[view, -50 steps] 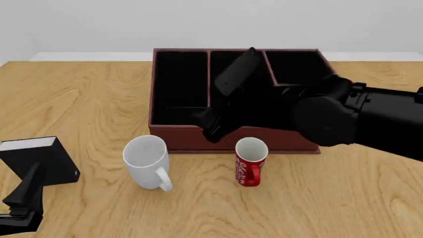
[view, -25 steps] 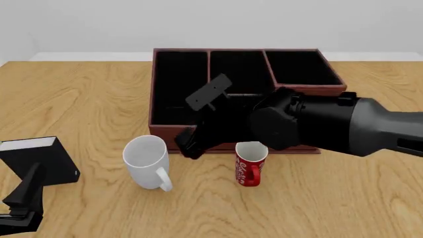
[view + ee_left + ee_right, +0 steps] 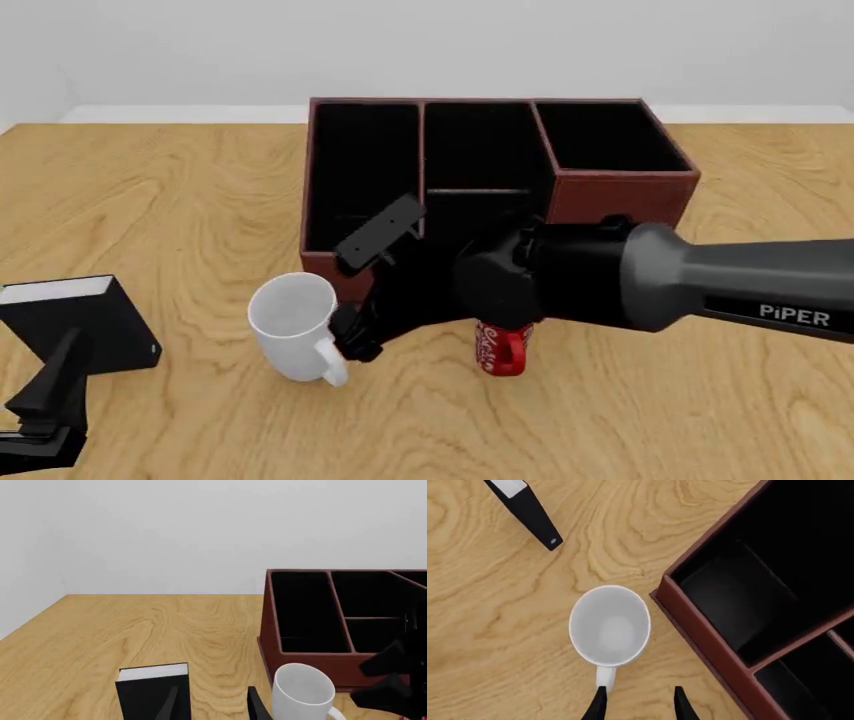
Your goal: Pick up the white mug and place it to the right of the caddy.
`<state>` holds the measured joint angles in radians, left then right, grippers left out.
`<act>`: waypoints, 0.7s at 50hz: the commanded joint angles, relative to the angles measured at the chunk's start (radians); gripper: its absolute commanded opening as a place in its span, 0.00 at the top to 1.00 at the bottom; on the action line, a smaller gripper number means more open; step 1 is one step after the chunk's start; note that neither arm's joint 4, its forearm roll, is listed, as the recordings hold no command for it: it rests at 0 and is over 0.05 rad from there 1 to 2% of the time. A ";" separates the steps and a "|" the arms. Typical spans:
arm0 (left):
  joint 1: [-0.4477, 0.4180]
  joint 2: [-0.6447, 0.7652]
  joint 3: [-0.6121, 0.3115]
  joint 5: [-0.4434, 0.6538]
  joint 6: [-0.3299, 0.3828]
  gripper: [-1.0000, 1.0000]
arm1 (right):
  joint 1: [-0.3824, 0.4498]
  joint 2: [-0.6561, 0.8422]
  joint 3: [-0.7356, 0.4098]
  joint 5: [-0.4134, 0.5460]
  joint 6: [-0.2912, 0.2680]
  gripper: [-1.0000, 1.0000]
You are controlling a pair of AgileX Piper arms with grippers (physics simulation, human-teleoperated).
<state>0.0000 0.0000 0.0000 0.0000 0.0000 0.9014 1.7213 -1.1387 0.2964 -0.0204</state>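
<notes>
Right end effector (image 3: pixel 636 705) spread, empty, at handle | white mug (image 3: pixel 296 322) upright on tabletop (image 3: pixel 174 190), just before caddy (image 3: pixel 587 185) front-left | judged rigid, glossy, slippery, breakable | I'd pinch handle or rim, not body

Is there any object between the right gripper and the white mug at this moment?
Nothing visible: the right gripper is open just beside the loop handle of the glossy white ceramic mug, with only bare wooden table around.
</notes>
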 commanded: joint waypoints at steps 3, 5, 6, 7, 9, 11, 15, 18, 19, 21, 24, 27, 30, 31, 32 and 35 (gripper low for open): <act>0.000 0.000 0.000 0.000 0.000 0.00 | 0.035 0.028 -0.018 0.002 0.014 0.00; 0.000 0.000 0.000 0.000 0.000 0.00 | 0.037 0.028 -0.018 0.001 0.016 0.00; 0.000 0.000 0.000 0.000 0.000 0.00 | 0.040 0.029 -0.018 -0.001 0.018 0.00; 0.000 0.000 0.000 0.000 0.000 0.00 | 0.039 0.030 -0.017 -0.002 0.018 0.00; 0.000 0.000 0.000 0.000 0.000 0.00 | 0.041 0.035 -0.018 -0.004 0.022 0.00; 0.000 0.000 0.000 0.000 0.000 0.00 | 0.042 0.038 -0.018 -0.005 0.028 0.00; 0.000 0.000 0.000 0.000 0.000 0.00 | 0.050 0.039 -0.020 -0.007 0.044 0.00; 0.000 0.000 0.000 0.000 0.000 0.00 | 0.053 0.044 -0.019 -0.012 0.054 0.00; 0.000 0.000 0.000 0.000 0.000 0.00 | 0.053 0.047 -0.018 -0.016 0.055 0.00; 0.000 0.000 0.000 0.000 0.000 0.00 | 0.057 0.056 -0.020 -0.021 0.065 0.00; 0.000 0.000 0.000 0.000 0.000 0.00 | 0.066 0.075 -0.023 -0.030 0.079 0.00; 0.000 0.000 0.000 0.000 0.000 0.00 | 0.075 0.087 -0.026 -0.036 0.093 0.00; 0.000 0.000 0.000 0.000 0.000 0.00 | 0.086 0.105 -0.030 -0.046 0.110 0.00; 0.000 0.000 0.000 0.000 0.000 0.00 | 0.093 0.113 -0.034 -0.051 0.121 0.00; 0.000 0.000 0.000 0.000 0.000 0.00 | 0.096 0.119 -0.035 -0.054 0.126 0.00; 0.000 0.000 0.000 0.000 0.000 0.00 | 0.099 0.134 -0.034 -0.064 0.136 0.00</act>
<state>0.0000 0.0000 0.0000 0.0000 0.0000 0.9769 1.8111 -1.1658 0.2580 0.0730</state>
